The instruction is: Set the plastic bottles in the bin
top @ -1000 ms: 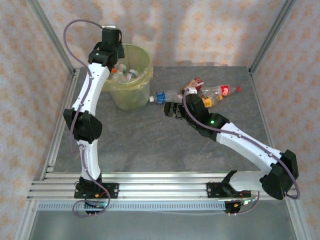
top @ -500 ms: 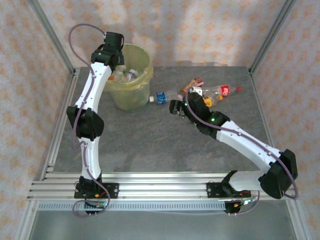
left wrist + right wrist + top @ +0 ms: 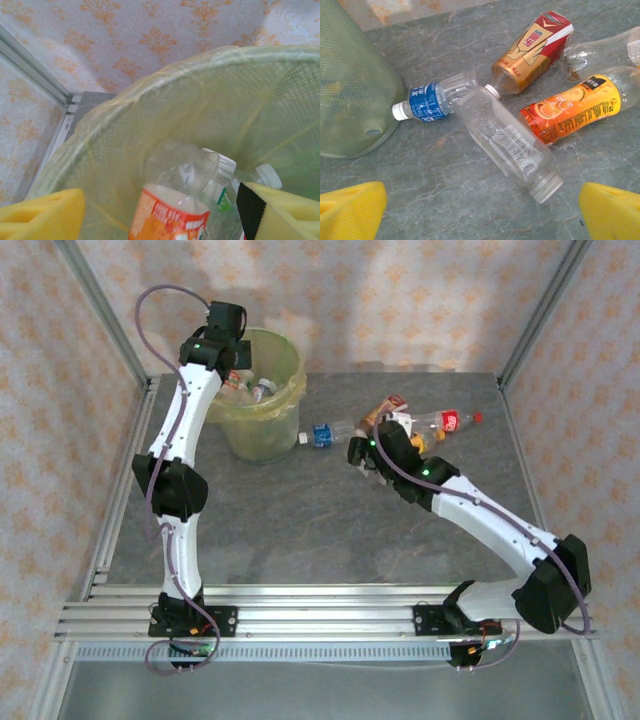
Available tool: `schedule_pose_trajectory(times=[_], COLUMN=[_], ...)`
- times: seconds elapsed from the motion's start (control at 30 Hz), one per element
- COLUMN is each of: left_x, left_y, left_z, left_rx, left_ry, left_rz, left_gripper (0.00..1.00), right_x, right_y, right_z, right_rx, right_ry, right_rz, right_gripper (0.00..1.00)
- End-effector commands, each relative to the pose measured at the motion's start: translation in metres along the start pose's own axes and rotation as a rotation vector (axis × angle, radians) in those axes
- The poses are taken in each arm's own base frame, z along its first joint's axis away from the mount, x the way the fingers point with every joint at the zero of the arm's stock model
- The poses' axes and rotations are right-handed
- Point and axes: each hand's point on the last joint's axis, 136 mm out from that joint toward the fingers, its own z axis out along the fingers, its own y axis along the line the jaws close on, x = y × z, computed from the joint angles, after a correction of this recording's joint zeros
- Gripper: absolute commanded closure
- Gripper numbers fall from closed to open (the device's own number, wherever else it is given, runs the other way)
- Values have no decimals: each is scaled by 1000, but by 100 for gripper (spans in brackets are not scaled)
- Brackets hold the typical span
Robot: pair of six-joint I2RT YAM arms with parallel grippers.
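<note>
A: Which arm is nearer the next bottle?
B: The right. The right gripper (image 3: 482, 186) is wide open and empty. The clear bottle (image 3: 505, 142) lies on the table just ahead of it, long axis slanting from far left to near right.
A: And the left?
B: The left gripper (image 3: 160, 192) hangs over the bin (image 3: 150, 82), pads apart, gripping nothing. An orange-label bottle (image 3: 170, 217) sits inside.

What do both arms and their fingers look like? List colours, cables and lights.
Both the left arm and right arm have white links with black joints. A mauve-grey cable runs along each. The right arm carries a small green light. The finger pads are yellow foam wedges.
</note>
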Motion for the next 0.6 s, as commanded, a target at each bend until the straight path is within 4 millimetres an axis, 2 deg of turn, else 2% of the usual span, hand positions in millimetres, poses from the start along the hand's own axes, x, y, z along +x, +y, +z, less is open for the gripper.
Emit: schedule_pose_trajectory(times=[0.0, 0.1, 0.27, 0.43, 0.57], left_x=[-17, -18, -18, -17, -1], left_y=[10, 7, 0, -4, -6], left_z=[-35, -48, -81, -134, -167], left_rx=[45, 91, 180, 276, 348], left_ry=[-35, -38, -61, -159, -211], left_rz=[-45, -69, -109, -171, -233], left_gripper=[19, 18, 14, 0, 0], right_x=[-4, 2, 10, 19, 27], right_y=[-14, -21, -28, -34, -41], right_z=[7, 20, 41, 62, 82], right_rx=[88, 127, 156, 164, 170], right_ry=[16, 64, 140, 235, 318], right_rz=[-22, -32, -56, -64, -89], right_gripper=[1, 1, 1, 1, 1])
